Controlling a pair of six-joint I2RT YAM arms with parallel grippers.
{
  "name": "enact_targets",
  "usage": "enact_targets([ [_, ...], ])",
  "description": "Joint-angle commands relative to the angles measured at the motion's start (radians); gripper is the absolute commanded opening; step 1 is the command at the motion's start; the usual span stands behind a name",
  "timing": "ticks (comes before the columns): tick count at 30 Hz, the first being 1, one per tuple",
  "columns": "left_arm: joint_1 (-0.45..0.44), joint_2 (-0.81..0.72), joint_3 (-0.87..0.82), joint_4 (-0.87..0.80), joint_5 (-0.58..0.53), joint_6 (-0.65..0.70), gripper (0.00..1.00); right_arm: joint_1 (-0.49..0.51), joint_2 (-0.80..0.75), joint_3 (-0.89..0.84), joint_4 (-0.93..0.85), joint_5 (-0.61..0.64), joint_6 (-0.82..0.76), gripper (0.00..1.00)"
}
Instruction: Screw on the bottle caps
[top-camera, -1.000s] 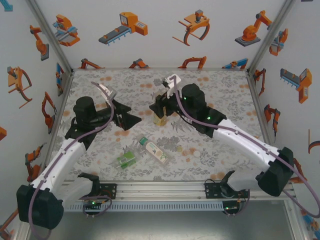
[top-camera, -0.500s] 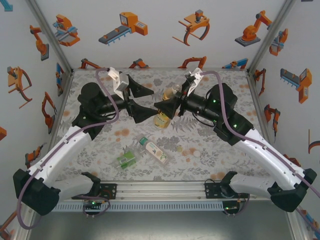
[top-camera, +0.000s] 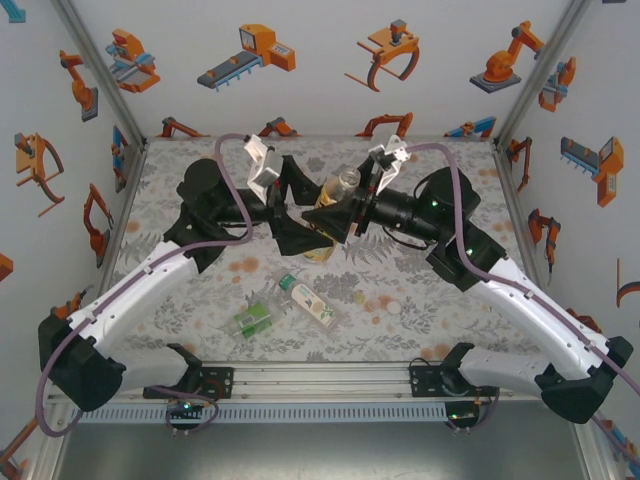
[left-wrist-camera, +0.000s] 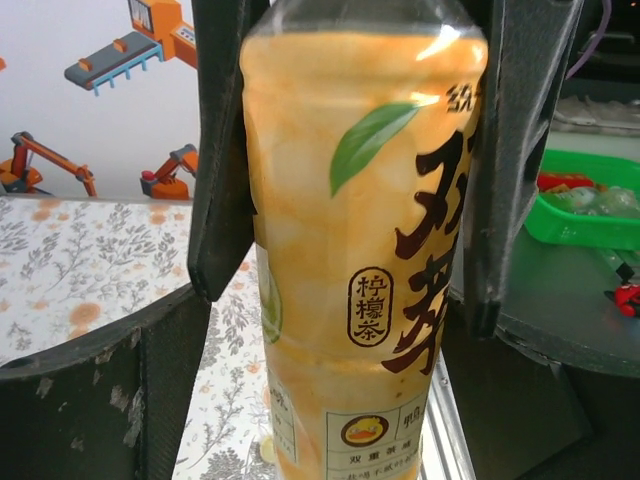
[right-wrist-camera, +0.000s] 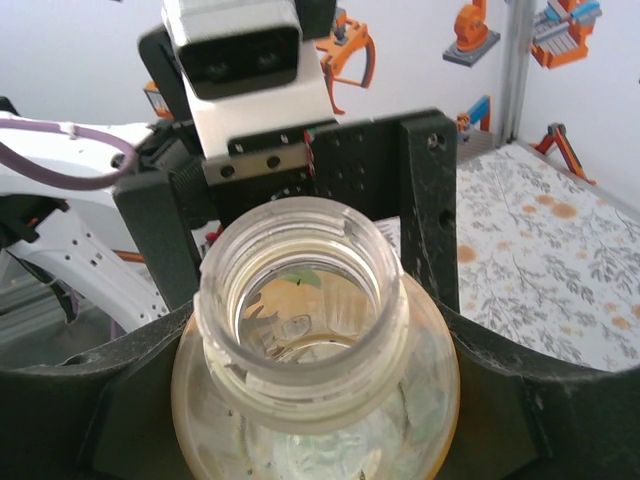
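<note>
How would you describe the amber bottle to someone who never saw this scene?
Start at the flowered table and go to its middle. There the right hand holds the amber bottle up, uncapped; both other bottles lie flat nearer the front.

Floral table w/ green-label bottle, white-label bottle lying flat, white cap nearby.

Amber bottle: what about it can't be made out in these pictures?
Top view: the bottle is hidden mid-body by the right gripper.
Left wrist view: neck and base are cut off by the frame; whether the left fingers touch it is unclear.
Right wrist view: everything below the shoulder is hidden by the neck and the right fingers.
Top view: the caps are too small to tell which way up.
</note>
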Motion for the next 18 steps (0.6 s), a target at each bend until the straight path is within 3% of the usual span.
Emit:
enact_targets([
  [1,-0.021,0.008,0.031,0.07,0.027,-0.042,0.82,0.008,-0.007,0.017,0.127,-0.043,0.054,0.23],
  [6,-0.044,0.047,0.049,0.138,0.056,-0.11,0.79,0.009,-0.006,0.018,0.15,-0.048,0.063,0.23],
  [11,-0.058,0.054,0.051,0.139,0.06,-0.109,0.66,0.01,-0.012,0.018,0.145,-0.048,0.063,0.23],
  [18,-0.061,0.052,0.051,0.113,0.073,-0.101,0.56,0.009,-0.024,0.007,0.138,-0.037,0.061,0.23],
])
